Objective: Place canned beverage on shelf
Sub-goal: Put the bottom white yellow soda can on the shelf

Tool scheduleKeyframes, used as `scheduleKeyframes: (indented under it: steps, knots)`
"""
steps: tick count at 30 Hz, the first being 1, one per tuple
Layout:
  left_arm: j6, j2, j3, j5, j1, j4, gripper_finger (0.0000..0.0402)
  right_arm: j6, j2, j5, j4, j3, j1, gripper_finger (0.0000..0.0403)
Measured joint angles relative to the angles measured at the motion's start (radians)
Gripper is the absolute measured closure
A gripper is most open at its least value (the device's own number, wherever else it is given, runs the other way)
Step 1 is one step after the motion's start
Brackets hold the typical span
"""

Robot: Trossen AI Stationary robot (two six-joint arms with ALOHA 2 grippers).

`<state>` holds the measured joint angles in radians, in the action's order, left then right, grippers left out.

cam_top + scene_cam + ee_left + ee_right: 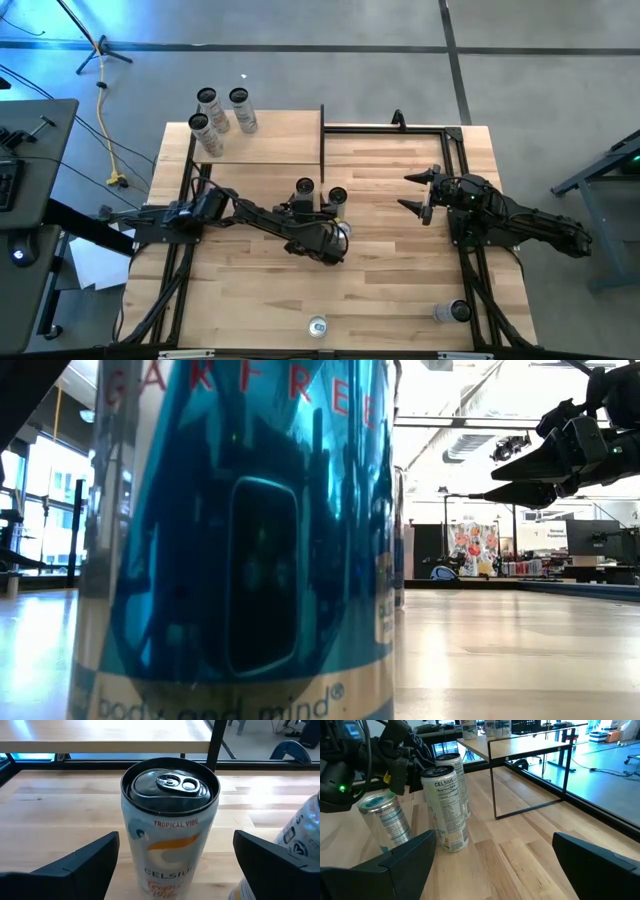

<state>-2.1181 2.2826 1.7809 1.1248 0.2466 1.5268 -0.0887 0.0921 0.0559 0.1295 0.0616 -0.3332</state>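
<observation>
A blue can (240,540) fills the left of the low view, pressed right up to the lens, red letters at its top and "body and mind" at its base. Upper right, a dark gripper (560,465) hangs above the tabletop (500,660).

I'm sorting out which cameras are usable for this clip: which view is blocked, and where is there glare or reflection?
Low view: a blue can right at the lens fills the picture's left half, its shiny side mirroring the room; bright ceiling lights wash out the background. Left wrist view: clear, the orange-and-white can sits between the open left end effector fingers. High view: unobstructed, blue light spills at the left edge.
</observation>
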Motion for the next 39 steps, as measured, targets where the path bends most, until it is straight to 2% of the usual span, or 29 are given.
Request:
scheduleKeyframes:
  steps: [7,11,15,27,32,39]
  knots:
    - [0.000,0.000,0.000,0.000,0.005,0.015,0.0047,0.000,0.000,0.000,0.000,0.000,0.000,0.0016]
    - [0.000,0.000,0.000,0.000,-0.003,0.018,0.0067,0.000,0.000,0.000,0.000,0.000,0.000,0.0016]
    - [0.000,0.000,0.000,0.000,-0.005,0.018,0.0105,0.000,0.000,0.000,0.000,0.000,0.000,0.0016]
    - [0.000,0.000,0.000,-0.001,-0.005,0.026,0.0257,0.000,0.000,0.000,0.000,0.000,0.000,0.0016]
    - [0.001,0.000,0.000,-0.016,-0.001,0.045,0.0286,0.000,0.000,0.000,0.000,0.000,0.000,0.0016]
    - [0.079,0.000,0.000,-0.030,0.011,0.045,0.0333,0.000,0.000,0.000,0.000,0.000,0.000,0.0016]
